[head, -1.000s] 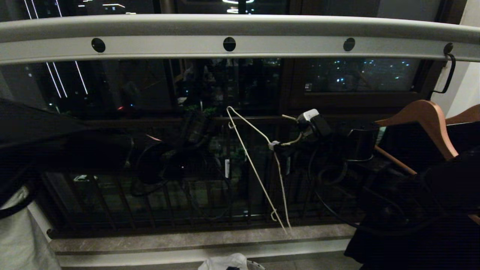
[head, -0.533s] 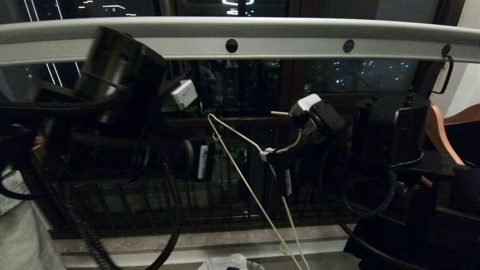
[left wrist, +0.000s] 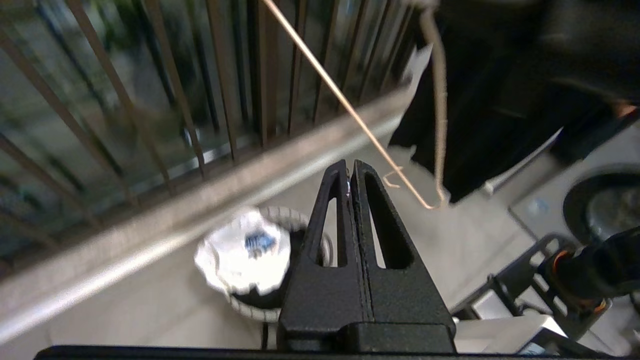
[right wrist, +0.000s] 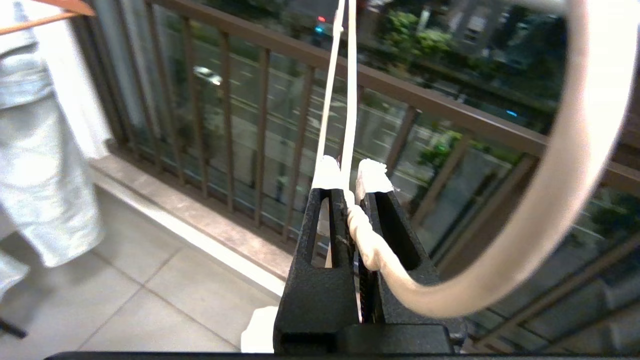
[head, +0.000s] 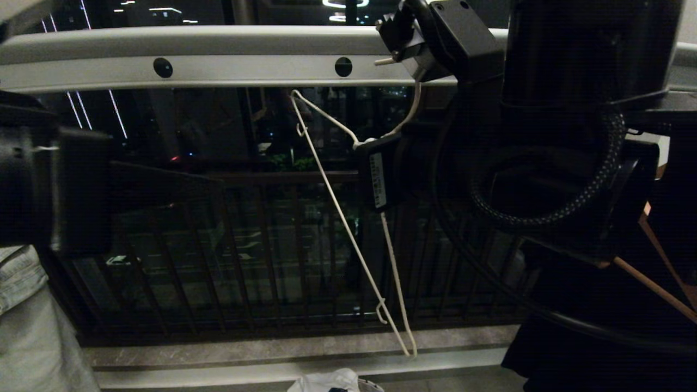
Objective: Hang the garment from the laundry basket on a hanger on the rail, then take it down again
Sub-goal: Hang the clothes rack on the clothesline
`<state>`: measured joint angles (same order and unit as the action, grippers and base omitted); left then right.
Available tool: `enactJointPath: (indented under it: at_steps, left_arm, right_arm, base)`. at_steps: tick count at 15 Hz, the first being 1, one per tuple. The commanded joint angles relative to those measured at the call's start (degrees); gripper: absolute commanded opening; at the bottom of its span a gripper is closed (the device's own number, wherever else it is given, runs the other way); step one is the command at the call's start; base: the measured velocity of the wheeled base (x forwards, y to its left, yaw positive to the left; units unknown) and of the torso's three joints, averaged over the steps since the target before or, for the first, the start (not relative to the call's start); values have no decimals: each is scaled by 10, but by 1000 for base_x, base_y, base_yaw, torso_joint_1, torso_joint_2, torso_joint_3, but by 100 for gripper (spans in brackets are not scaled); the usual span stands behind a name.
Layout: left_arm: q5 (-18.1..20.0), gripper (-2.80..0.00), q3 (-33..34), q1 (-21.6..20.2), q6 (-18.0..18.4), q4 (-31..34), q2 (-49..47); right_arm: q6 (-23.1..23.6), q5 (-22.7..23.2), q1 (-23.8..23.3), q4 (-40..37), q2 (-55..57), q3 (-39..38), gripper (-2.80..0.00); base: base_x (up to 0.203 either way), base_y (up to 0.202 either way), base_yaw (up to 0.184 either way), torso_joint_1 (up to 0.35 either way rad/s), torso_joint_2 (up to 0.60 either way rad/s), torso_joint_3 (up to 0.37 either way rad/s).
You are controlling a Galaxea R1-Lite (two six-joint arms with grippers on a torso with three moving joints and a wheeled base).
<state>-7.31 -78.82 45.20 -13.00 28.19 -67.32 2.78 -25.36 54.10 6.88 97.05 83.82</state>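
Observation:
My right gripper (right wrist: 350,172) is shut on the twisted neck of the white wire hanger (head: 348,228), which hangs tilted and bare in front of the balcony bars. The hanger's hook (right wrist: 575,175) curves up to the height of the pale grey rail (head: 218,51), beside one of its round holes. In the head view the right gripper (head: 364,145) is just under the rail. The white garment (left wrist: 240,255) with its blue print lies bunched in the laundry basket (left wrist: 250,312) on the floor below. My left gripper (left wrist: 349,167) is shut and empty above the basket; its arm (head: 32,190) is at the far left.
Pale blue denim (head: 22,305) hangs at the left. A black garment (head: 572,359) on a brown wooden hanger (head: 664,288) hangs at the right behind my right arm. The dark balcony railing (head: 245,245) and a stone sill (head: 245,348) run behind.
My right arm has risen, lifting the hanger so its hook is now up at the rail. My left arm has swung out of the middle to the far left.

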Motion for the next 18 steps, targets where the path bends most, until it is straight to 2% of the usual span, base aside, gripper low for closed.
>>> enactJointPath:
  at_steps: [1,8,18]
  left_arm:
    - [-1,-280,-10,-1,2,2,43]
    - [-1,-280,-16,-1,22,1,87]
    - [-1,-280,-20,-1,25,-1,98]
  right_arm:
    - [1,-9,2,-24,37,47,-280]
    - [9,-9,-36,-64,99,140,-280]
    - [28,-7,-58,-106,163,239,-280]
  base:
    - [0,0,0,0,0,0]
    - [0,0,0,0,0,0]
    - [0,0,0,0,0,0]
